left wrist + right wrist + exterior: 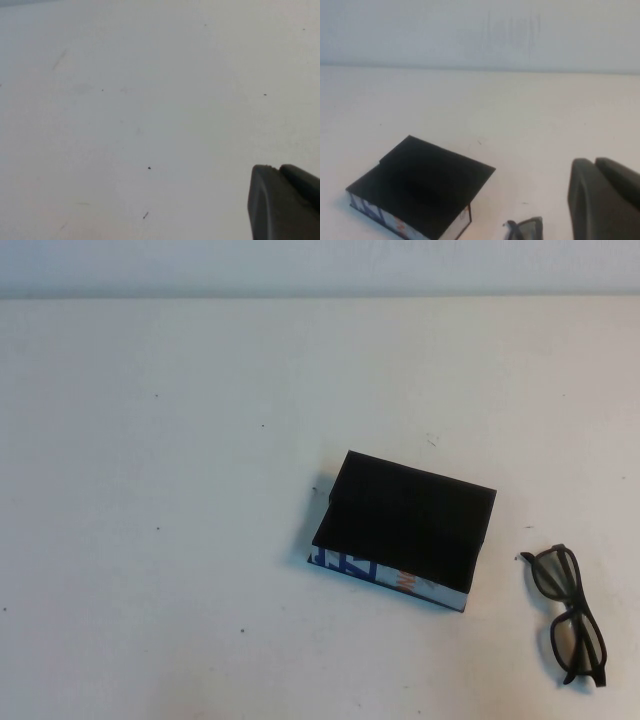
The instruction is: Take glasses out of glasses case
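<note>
Although the task asks for the glasses point(566, 615) to come out of the glasses case point(404, 532), they already lie on the table point(180, 540) to the right of the case and a little nearer the robot, apart from it, lenses flat and arms folded. The case sits closed, its black top up and its white printed side facing the robot.

Neither arm shows in the high view. The left end effector point(285, 202) appears only as a dark corner in its own wrist view, over bare table with the case nowhere in that view; whether it is wide or narrow I cannot tell. The right end effector point(605, 200) hangs nearer the robot than the case and to its right, above the glasses, whose frame just peeks in beside it; its opening cannot be told either, and it holds nothing that I can see.

By my judgement, the main risk is a needless further move. A right arm descending here could press on the thin frame or knock it toward the table's edge. Reaching for the case could also drag it into the glasses.
</note>
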